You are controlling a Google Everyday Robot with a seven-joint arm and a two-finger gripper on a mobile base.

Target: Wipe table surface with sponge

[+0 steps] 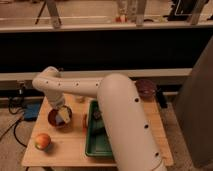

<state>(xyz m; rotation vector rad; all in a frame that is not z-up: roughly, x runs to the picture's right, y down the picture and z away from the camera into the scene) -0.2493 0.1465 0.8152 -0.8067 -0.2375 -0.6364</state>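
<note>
The table surface (67, 150) is a small tabletop of pale-tan wood. A red bowl (53, 119) stands on its left part. My white arm reaches across from the right and bends down over this bowl. My gripper (62, 115) is at or just above the bowl's rim. A small pale yellow piece, a finger of the gripper (65, 118), shows at the gripper's tip over the bowl. I cannot tell whether the gripper holds the sponge.
A round orange fruit (42, 141) lies near the table's front left corner. A green plastic tray (96, 142) sits mid-table, partly hidden by my arm. A dark bowl (146, 88) stands at the back right. A blue object (32, 111) and cables lie on the floor to the left.
</note>
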